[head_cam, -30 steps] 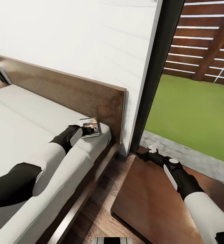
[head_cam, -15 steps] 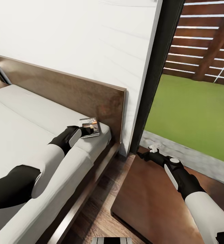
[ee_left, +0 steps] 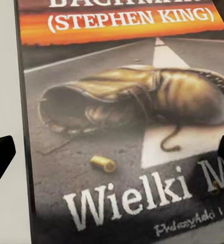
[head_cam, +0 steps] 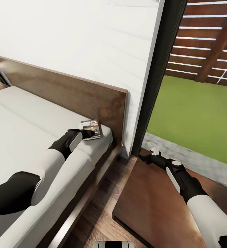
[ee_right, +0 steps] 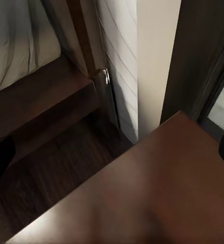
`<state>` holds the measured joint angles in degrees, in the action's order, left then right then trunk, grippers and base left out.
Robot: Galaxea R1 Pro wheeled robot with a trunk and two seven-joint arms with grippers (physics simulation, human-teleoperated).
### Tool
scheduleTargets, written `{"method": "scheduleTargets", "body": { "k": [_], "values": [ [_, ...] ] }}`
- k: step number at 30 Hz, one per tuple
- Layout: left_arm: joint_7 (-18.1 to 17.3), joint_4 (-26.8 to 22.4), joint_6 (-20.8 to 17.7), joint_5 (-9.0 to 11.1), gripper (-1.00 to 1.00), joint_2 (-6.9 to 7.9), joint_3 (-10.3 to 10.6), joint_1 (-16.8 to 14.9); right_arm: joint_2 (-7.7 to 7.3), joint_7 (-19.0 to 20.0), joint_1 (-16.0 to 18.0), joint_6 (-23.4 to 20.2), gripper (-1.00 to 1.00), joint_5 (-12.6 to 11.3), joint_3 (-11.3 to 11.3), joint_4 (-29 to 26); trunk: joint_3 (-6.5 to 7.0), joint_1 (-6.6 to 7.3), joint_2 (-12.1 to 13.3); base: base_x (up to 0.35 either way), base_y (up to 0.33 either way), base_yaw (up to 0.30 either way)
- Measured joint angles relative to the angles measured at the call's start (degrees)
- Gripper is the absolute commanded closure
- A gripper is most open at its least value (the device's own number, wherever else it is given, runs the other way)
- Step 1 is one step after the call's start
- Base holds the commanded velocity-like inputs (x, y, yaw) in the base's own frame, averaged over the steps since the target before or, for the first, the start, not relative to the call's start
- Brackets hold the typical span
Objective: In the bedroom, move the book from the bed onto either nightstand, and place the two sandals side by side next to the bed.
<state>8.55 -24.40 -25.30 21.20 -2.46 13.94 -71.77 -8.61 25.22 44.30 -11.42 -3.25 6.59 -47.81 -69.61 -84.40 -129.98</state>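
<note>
head view is showing the book [head_cam: 91, 128] lying flat on the bed [head_cam: 31, 120], at the mattress corner nearest the headboard [head_cam: 75, 93]. the left gripper [head_cam: 89, 131] is reaching over the book, its dark body covering the book's near edge, so from here i cannot tell whether it is touching the cover. in the left wrist view the book [ee_left: 127, 127] is showing an orange band, a worn boot on a road and white lettering, with its edges cut off; the fingers [ee_left: 0, 157] are standing wide apart, one tip on each side, with nothing clamped between them. beside the bed, across a strip of plank floor [head_cam: 96, 206], the nightstand [head_cam: 144, 203] is offering its glossy brown surface; a white round shape is cut off at the frame edge. the right gripper [head_cam: 143, 157] is hovering over the nightstand's far corner by the dark window frame [head_cam: 158, 75]. in the right wrist view its fingers [ee_right: 0, 157] are spread apart, holding nothing, above the nightstand [ee_right: 142, 203].
</note>
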Motion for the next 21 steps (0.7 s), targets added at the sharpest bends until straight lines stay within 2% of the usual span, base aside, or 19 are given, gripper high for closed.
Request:
{"method": "scheduleTargets", "body": {
  "k": [17, 21],
  "values": [
    [0.0, -0.1, 0.0, -0.5, -1.0, -0.08, -0.1, 0.1, 0.0, 0.0, 0.0, 0.0, -1.0, 0.0, 0.0, 0.0, 0.0, 0.0, 0.0, 0.0, 0.0, 0.0],
    [-0.1, -0.1, 0.0, 0.1, -1.0, -0.08, -0.1, 0.1, 0.0, 0.0, 0.0, 0.0, -1.0, 0.0, 0.0, 0.0, 0.0, 0.0, 0.0, 0.0, 0.0, 0.0]
  ]
}}
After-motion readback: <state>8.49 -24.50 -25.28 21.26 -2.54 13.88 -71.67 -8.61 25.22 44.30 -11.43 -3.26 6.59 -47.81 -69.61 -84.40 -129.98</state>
